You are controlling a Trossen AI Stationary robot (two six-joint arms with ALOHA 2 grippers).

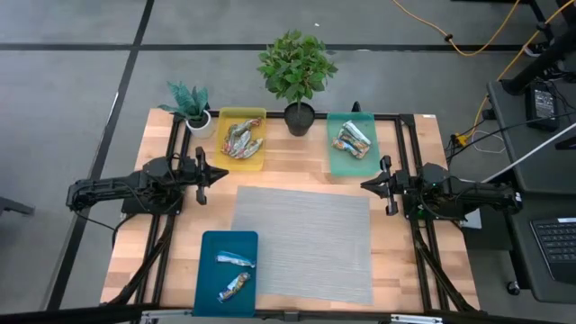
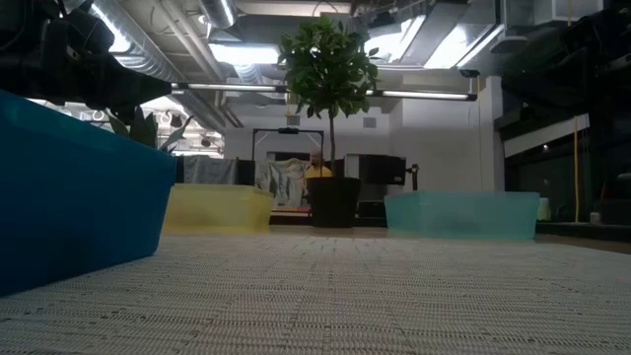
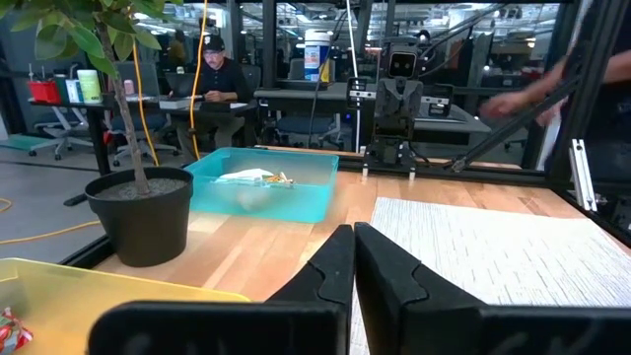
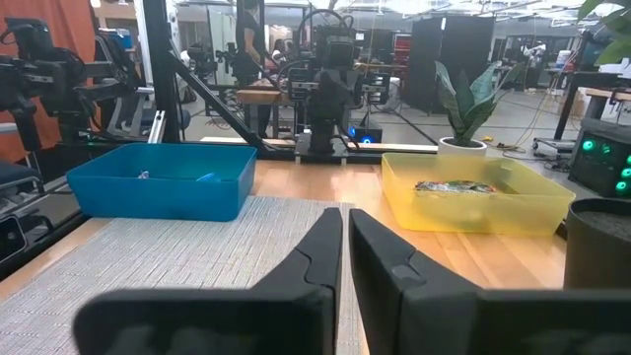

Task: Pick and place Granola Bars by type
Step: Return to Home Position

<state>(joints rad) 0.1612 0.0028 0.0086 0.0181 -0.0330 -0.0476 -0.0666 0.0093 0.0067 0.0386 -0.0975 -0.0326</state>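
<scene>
Nearest, a blue bin (image 1: 211,290) holds two granola bars (image 1: 236,260). Past the grey mat (image 1: 306,243), the left gripper (image 3: 353,242) and right gripper (image 4: 345,222) hang at either side, fingers pressed together, empty. Farthest back, other bars fill a yellow bin (image 1: 256,117) and a teal bin (image 1: 337,166). Homing should probably mean folding each arm back slowly, clear of the bins.

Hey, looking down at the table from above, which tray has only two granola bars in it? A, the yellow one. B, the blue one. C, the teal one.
B. The blue tray holds just two granola bars, lying apart from each other, while the yellow tray and the teal tray each hold a fuller cluster.
</scene>
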